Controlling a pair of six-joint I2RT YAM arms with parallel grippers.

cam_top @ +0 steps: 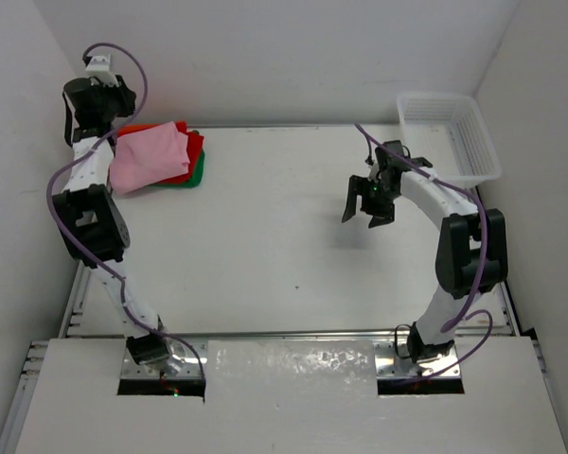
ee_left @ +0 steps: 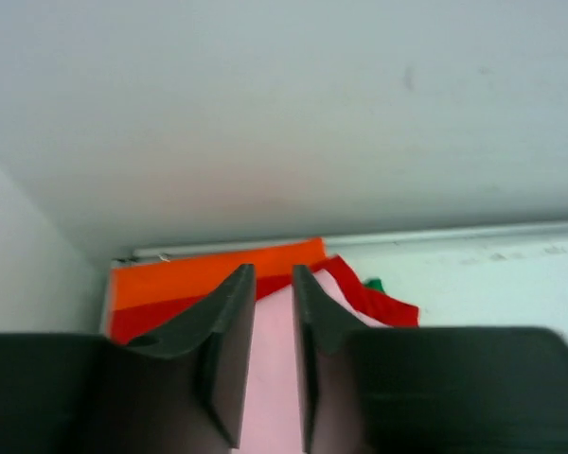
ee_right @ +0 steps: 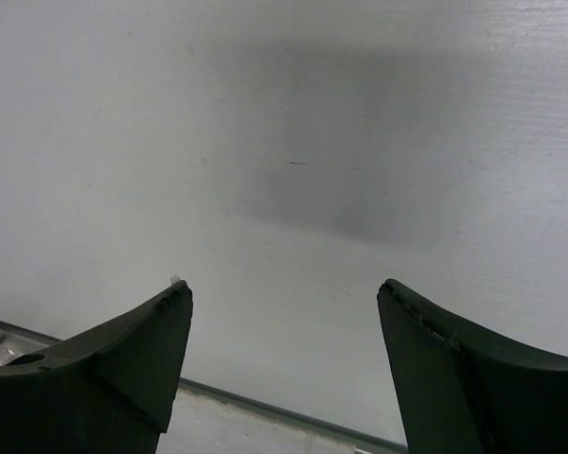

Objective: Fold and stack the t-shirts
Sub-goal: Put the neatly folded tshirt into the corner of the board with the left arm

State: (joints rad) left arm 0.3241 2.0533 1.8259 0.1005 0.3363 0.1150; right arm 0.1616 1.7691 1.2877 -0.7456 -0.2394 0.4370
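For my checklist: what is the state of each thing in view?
pink t-shirt, folded, topmost
red t-shirt, stacked under pink
green t-shirt, stacked, edge showing
orange t-shirt, stacked, edge showing
basket, upright, empty
left claw, nearly closed over pink t-shirt, grip unclear
right claw, open, empty

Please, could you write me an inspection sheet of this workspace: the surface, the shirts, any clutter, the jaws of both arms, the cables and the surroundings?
Surface: white table, bare in the middle; no stain seen.
Job's things: t-shirts stacked at the far left; pink shirt on top, with edges of the red shirt, green shirt and orange shirt showing under it.
Clutter: white basket at the far right; nothing seen inside.
Grippers: left gripper over the pink shirt, jaws a narrow gap apart, grip cannot be judged; right gripper above bare table, jaws wide open, holding nothing.
Cables: purple cables loop along both arms.
Surroundings: white walls; nothing else seen.
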